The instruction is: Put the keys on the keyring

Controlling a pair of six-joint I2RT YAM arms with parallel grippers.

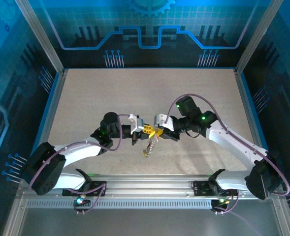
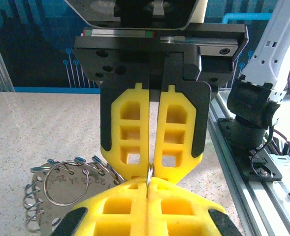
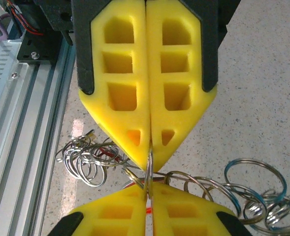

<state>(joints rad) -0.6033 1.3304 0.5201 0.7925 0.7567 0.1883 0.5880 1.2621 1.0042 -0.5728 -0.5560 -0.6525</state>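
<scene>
My left gripper [image 1: 144, 130] and right gripper [image 1: 157, 132] meet tip to tip above the middle of the table. Only the left is shut on the thin silvery keyring [image 2: 148, 171], which stands edge-on between the two pairs of yellow fingers [image 3: 148, 169]. In the left wrist view my left gripper [image 2: 147, 189] is at the bottom and the right gripper [image 2: 153, 162] faces it. A tangle of rings [image 1: 148, 146] dangles below the grip. Something red [image 3: 93, 146] shows among the loops. I cannot make out the keys themselves.
A numbered metal tag [image 2: 68, 189] carrying several small rings hangs left of the fingers. More rings, some blue-tinted [image 3: 255, 184], spread to the right. The aluminium base rail [image 1: 149, 183] runs along the near edge. The speckled tabletop [image 1: 149, 93] stretches behind.
</scene>
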